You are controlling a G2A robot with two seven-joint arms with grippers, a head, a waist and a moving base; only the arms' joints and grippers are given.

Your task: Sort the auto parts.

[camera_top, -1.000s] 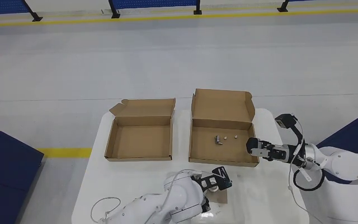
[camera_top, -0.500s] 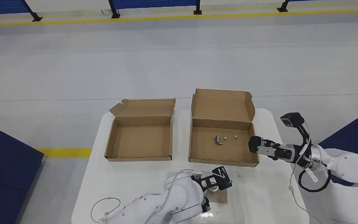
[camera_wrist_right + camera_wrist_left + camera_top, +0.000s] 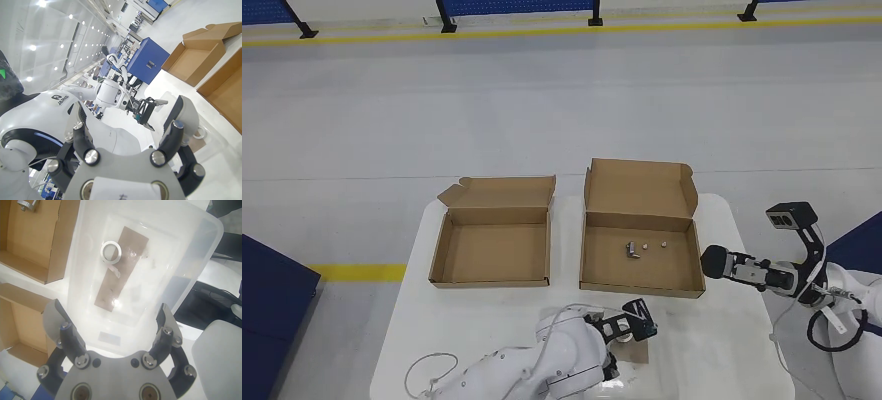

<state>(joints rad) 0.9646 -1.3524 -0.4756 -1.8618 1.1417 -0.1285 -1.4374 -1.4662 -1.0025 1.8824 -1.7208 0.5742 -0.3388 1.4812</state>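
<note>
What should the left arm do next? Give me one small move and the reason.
Probably lower the left gripper into the clear bin, straight over the metal ring. Its fingers stand open above the bin, and the ring lies loose on the bin's floor, not yet picked up.

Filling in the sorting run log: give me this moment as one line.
left gripper open above plastic bin | metal ring in bin | right gripper open beside right box | small parts in right box
</note>
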